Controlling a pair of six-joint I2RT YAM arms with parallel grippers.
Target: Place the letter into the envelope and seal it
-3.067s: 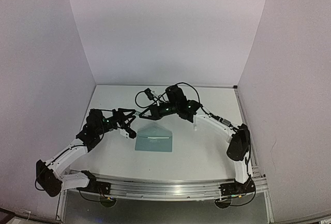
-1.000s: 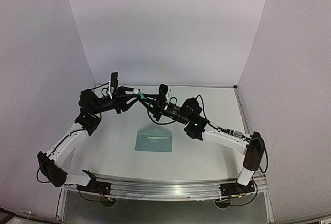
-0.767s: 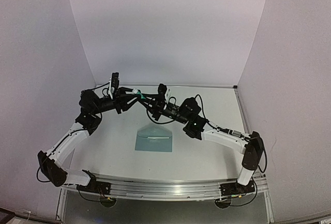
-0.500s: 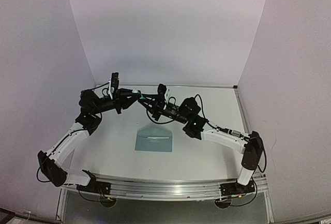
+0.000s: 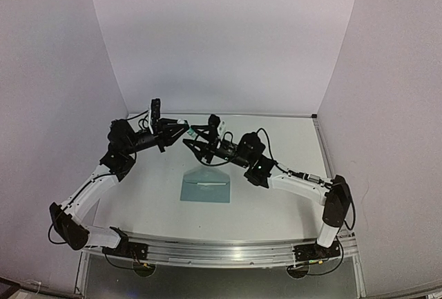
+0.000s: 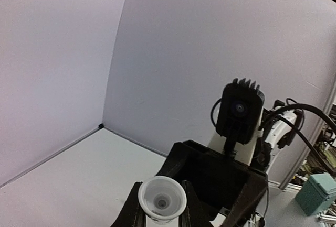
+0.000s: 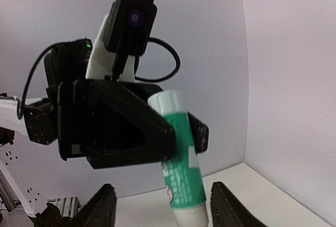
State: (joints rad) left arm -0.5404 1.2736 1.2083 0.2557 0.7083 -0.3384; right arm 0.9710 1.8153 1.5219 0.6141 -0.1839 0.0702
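Left claw (image 6: 161, 210) clamps a green-and-white glue stick (image 7: 181, 182) aloft, likely for sealing; right claw (image 7: 165, 214) gapes around it, untouching.

Overhead behind arms; wrist cameras (image 7: 129, 22) face each other, close.

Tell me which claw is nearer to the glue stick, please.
Left. The left claw is clamped around the glue stick. The right claw is open, with its fingers on either side of the stick's lower end, not touching it.
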